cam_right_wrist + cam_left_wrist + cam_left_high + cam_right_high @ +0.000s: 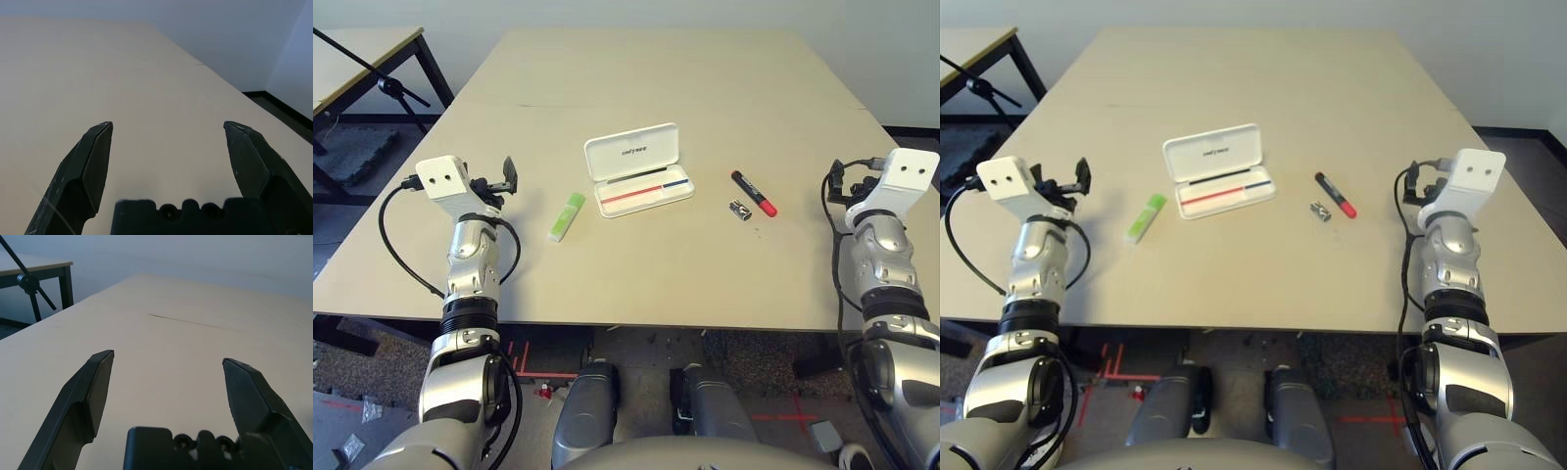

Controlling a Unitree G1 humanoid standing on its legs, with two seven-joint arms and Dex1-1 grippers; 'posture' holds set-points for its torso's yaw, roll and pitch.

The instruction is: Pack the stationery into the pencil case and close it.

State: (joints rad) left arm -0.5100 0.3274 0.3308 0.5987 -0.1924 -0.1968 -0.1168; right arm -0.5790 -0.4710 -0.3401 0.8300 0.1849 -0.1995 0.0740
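The white pencil case (611,159) lies open in the middle of the table, lid raised at the back; its tray holds thin red, blue and black pens. Left of it lies the light-green highlighter (566,216). To its right lies the black marker (755,194) with a red cap, and beside that the tiny dark metallic piece (740,210). My left gripper (510,174) hovers at the table's left side, open and empty, well left of the highlighter. At the right edge my right gripper (839,182) is open and empty too, right of the marker. In the wrist views the left fingers (95,387) and the right fingers (93,161) stand wide apart over bare tabletop.
A second table (367,49) and a black stand (396,90) are at the far left, beyond the table's edge. A thin seam (195,323) runs across the tabletop behind the case. The table's front edge lies close to my arms.
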